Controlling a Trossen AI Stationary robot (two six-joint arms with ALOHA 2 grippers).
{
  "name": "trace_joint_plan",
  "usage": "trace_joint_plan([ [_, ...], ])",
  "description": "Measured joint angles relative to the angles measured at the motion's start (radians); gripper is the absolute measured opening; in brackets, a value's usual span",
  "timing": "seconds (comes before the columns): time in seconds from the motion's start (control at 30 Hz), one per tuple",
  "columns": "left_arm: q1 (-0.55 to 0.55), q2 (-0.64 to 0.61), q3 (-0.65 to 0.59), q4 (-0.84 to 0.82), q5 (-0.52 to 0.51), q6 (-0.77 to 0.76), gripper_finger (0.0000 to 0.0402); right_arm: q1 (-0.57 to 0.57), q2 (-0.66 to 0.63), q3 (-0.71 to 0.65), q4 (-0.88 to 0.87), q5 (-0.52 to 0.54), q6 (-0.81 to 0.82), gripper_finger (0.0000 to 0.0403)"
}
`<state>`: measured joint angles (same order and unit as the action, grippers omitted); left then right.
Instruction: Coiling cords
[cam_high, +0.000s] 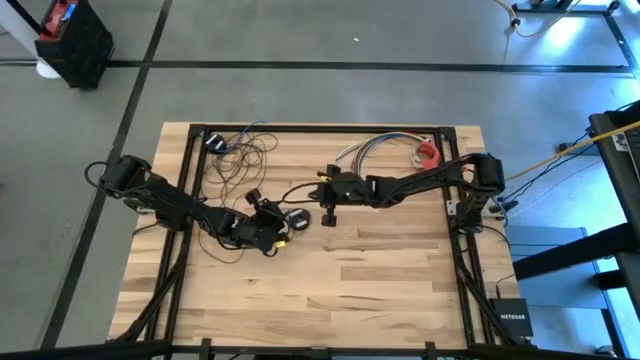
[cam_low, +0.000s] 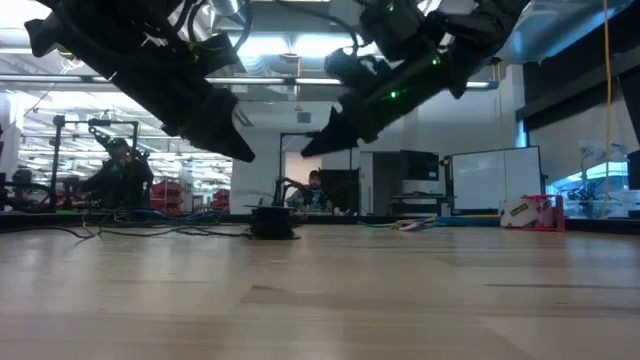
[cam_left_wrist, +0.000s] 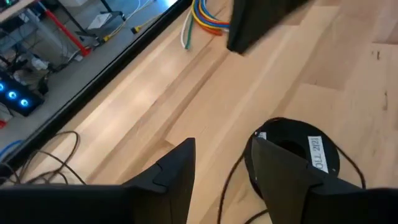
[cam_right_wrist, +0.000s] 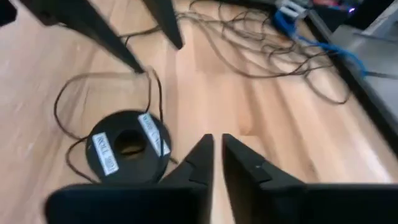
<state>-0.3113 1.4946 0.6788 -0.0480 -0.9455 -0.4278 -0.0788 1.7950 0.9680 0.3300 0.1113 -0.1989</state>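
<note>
Wooden tabletop (cam_high: 380, 270) with the cords (cam_high: 240, 155) mostly a loose tangle at the far-left corner, one strand trailing to the black puck (cam_high: 298, 217) mid-table. Left gripper (cam_high: 272, 232) hovers just beside the puck, fingers spread, holding nothing. Right gripper (cam_high: 329, 212) sits just the other side, fingers nearly together, empty. Left looks closer, I'd guess.

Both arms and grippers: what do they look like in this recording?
The left arm and right arm are matte black, jointed, with dark cables along the links. Small green lights glow on the right arm in the low view. The left gripper and right gripper each have two flat, tapering black fingers.
</note>
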Motion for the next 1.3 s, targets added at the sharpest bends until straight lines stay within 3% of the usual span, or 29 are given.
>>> trace_joint_plan([
  [0.13, 0.004, 0.004, 0.0, -0.003, 0.002, -0.003, 0.0151, 0.001, 0.024, 0.0, -0.033, -0.06, 0.008, 0.0086],
  [0.27, 0.004, 0.006, 0.0, 0.009, 0.091, 0.008, 0.0151, 0.001, 0.012, 0.0, -0.161, -0.096, -0.011, 0.0145],
  [0.43, -0.005, 0.068, 0.0, 0.044, 0.15, 0.068, 0.015, 0.021, 0.003, 0.0, -0.272, -0.157, -0.015, 0.0185],
  [0.53, -0.025, 0.112, 0.0, 0.118, 0.158, 0.153, 0.015, 0.056, 0.003, 0.001, -0.282, -0.157, -0.015, 0.0192],
  [0.63, -0.052, 0.127, 0.016, 0.083, 0.161, 0.25, 0.015, 0.104, 0.003, 0.001, -0.308, -0.106, -0.015, 0.0193],
  [0.93, -0.08, 0.129, 0.059, 0.03, 0.159, 0.503, 0.015, 0.252, 0.004, 0.0, -0.336, 0.207, 0.033, 0.0193],
  [1.2, -0.081, 0.137, 0.056, 0.008, 0.157, 0.585, 0.015, 0.261, 0.068, -0.001, -0.17, 0.237, 0.065, 0.0193],
  [1.3, -0.1, 0.133, 0.06, -0.001, 0.104, 0.587, 0.015, 0.257, 0.122, -0.001, -0.11, 0.242, 0.024, 0.0193],
])
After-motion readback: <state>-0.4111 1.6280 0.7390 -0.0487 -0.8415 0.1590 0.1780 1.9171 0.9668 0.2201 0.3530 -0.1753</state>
